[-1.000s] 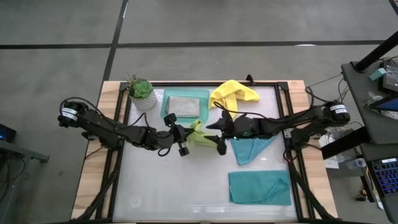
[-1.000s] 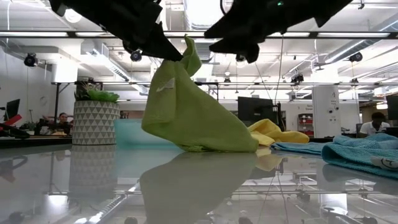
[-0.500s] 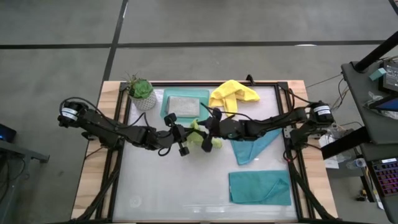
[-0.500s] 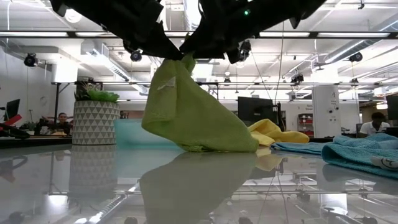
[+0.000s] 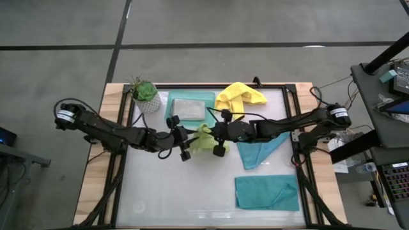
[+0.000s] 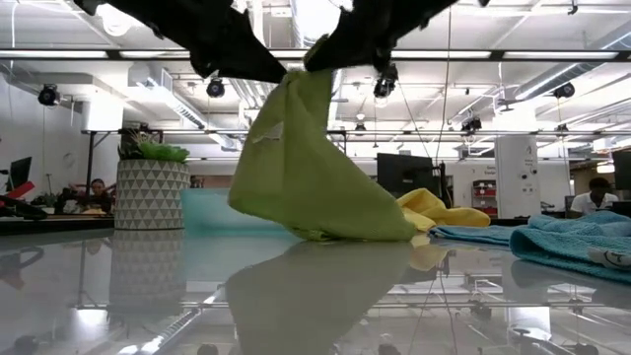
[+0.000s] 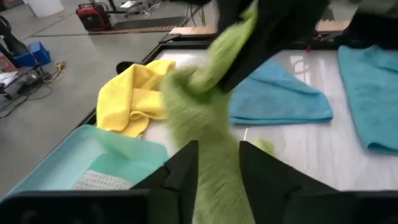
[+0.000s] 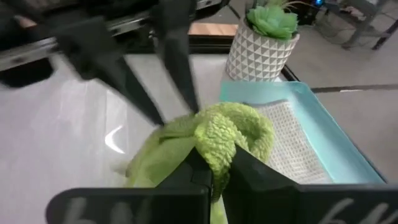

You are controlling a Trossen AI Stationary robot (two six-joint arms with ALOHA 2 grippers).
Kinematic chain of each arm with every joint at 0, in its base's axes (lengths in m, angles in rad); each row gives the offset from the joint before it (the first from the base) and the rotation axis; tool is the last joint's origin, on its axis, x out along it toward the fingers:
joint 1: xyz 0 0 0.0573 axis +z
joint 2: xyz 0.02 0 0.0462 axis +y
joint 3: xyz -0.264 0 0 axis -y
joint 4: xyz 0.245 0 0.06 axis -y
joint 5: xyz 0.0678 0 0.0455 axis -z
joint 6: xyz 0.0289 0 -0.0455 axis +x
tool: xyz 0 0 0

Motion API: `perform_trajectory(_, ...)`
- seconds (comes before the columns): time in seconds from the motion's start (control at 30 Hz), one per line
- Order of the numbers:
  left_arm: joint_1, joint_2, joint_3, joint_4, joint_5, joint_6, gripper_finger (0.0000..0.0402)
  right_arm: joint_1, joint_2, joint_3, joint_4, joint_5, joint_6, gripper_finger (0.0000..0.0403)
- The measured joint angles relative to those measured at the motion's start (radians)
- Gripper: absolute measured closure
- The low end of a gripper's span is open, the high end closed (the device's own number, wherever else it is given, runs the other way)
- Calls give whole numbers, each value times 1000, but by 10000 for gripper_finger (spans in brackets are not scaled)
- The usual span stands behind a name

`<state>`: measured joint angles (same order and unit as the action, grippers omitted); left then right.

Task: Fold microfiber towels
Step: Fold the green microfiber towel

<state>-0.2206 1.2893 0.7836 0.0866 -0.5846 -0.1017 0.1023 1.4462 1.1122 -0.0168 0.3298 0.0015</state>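
Lifted by its top corner in the middle of the bench (image 5: pixel 160 191), lime green towel (image 6: pixel 306 168) hanging in a peaked tent, lower edge resting on the glass. Right claw (image 5: pixel 214 133) pinched tight on a bunched fold of that towel, seen plainly from its own wrist view with the cloth (image 8: pixel 227 134) wadded between the fingers. Left claw (image 5: pixel 184 137) just beside it on the other side of the peak, fingers (image 7: pixel 183 168) parted a little around the hanging cloth; whether gripping or merely straddling, cannot tell. Probably a handover or a two-corner hold, meant to get the cloth off the bench and spread before folding. Beyond both claws, close behind the towel, mint tray (image 5: pixel 171 105) with the grey towel (image 5: pixel 189 107) lying in it, and the potted plant (image 5: pixel 146 96) beside that tray. Yellow towel (image 5: pixel 239 94) crumpled just past the right claw. Under the right arm, one teal towel (image 5: pixel 259 152) partly folded; second teal towel (image 5: pixel 267 193) lying flat well apart toward the near edge. Tray and yellow towel crowd the far side; open bench on the near side, likely the better spot to lay the green cloth flat.
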Motion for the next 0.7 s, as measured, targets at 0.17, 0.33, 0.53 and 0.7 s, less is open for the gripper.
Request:
perform_trajectory(0.17,1,-41,1,-63,0,21,275,16,-51,103,-135,-51,-62,394)
perform_trajectory(0.33,16,-80,1,-33,1,81,274,14,-33,253,-269,-66,-65,394)
perform_trajectory(0.53,40,-116,11,43,7,152,266,8,58,469,-601,124,-9,394)
perform_trajectory(0.7,41,-98,6,161,35,160,215,9,139,615,-909,-33,58,394)
